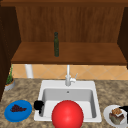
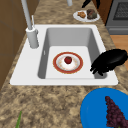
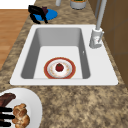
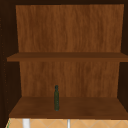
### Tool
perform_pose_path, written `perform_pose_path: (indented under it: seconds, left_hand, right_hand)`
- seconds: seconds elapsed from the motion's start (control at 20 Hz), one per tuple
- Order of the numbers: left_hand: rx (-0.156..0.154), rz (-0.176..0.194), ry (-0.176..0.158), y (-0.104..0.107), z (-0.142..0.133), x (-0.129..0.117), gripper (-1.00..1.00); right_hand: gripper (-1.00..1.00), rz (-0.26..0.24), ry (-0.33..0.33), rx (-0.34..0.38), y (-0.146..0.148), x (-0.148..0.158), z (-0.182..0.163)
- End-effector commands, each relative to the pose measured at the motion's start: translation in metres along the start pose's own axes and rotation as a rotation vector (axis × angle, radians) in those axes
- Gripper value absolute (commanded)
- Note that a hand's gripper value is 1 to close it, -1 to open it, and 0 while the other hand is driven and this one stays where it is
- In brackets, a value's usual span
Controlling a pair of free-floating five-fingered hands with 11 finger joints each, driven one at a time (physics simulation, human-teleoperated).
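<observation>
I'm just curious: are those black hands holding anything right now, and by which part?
Nothing is held. The left hand hovers at the sink rim; the right hand is over the white plate.

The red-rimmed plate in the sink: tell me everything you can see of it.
The red-rimmed plate is round, with a wide dark-red border, a thin pale band and a white centre. It lies flat on the floor of the white sink, toward the right wall. A small red round fruit, perhaps an apple, sits at its middle. No robot hand touches it; the left robot hand is over the sink's front-left rim, fingers relaxed.
</observation>
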Motion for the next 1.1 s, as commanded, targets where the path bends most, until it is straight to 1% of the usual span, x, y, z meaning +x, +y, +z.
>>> perform_pose_path:
  seconds: [0.0, 0.1, 0.25, 0.35, 0.4, 0.45, 0.5, 0.7, 0.95, 1.05]
  left_hand:
    - [0.0, 0.0, 0.0, 0.0, 0.0, 0.0, 0.0]
    - [0.0, 0.0, 0.0, 0.0, 0.0, 0.0, 0.0]
    - [0.0, 0.0, 0.0, 0.0, 0.0, 0.0, 0.0]
    - [0.0, 0.0, 0.0, 0.0, 0.0, 0.0, 0.0]
    - [0.0, 0.0, 0.0, 0.0, 0.0, 0.0, 0.0]
    - [0.0, 0.0, 0.0, 0.0, 0.0, 0.0, 0.0]
    - [0.0, 0.0, 0.0, 0.0, 0.0, 0.0, 0.0]
    - [0.0, 0.0, 0.0, 0.0, 0.0, 0.0, 0.0]
    - [0.0, 0.0, 0.0, 0.0, 0.0, 0.0, 0.0]
    - [0.0, 0.0, 0.0, 0.0, 0.0, 0.0, 0.0]
  right_hand:
    - [-1.0, 0.011, 0.004, 0.001, -0.022, -0.007, 0.013]
    - [-1.0, 0.021, -0.004, 0.014, -0.036, -0.007, 0.006]
    - [-1.0, 0.031, -0.006, 0.031, -0.045, -0.009, -0.012]
    - [-1.0, 0.031, 0.012, 0.016, -0.051, -0.004, -0.029]
    - [-1.0, 0.044, 0.023, 0.007, -0.053, 0.003, -0.038]
    - [-1.0, 0.054, 0.042, -0.005, -0.053, 0.008, -0.043]
    - [-1.0, 0.015, 0.064, 0.013, -0.048, 0.006, -0.052]
    - [-1.0, -0.007, 0.124, -0.016, -0.046, 0.006, -0.08]
    - [-1.0, -0.002, 0.165, -0.024, -0.042, 0.013, -0.116]
    - [-1.0, 0.015, 0.189, -0.022, -0.038, 0.014, -0.132]
